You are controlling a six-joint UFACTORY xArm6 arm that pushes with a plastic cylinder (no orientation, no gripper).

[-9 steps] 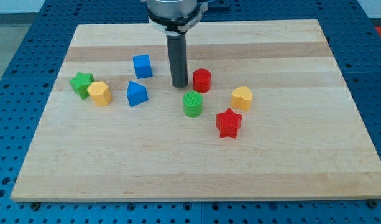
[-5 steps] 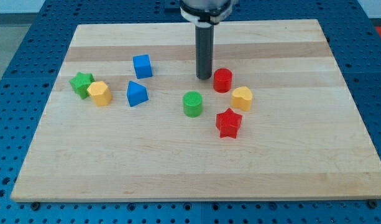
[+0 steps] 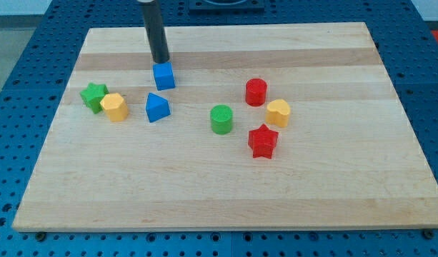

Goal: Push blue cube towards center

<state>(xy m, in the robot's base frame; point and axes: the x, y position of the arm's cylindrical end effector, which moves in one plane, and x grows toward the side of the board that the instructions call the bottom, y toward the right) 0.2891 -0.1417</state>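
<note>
The blue cube (image 3: 163,76) sits in the upper left part of the wooden board (image 3: 226,207). My tip (image 3: 160,61) stands just above the cube's top edge in the view, close to it or touching it. The rod rises from there to the view's top. A blue triangular block (image 3: 157,107) lies below the cube.
A green star (image 3: 94,96) and a yellow block (image 3: 115,107) sit at the left. A green cylinder (image 3: 221,119) is near the middle. A red cylinder (image 3: 256,92), a yellow block (image 3: 278,113) and a red star (image 3: 263,140) cluster to the right.
My tip pushed the red cylinder to the right, then swung left across the board to the top side of the blue cube. The other blocks have not moved.
</note>
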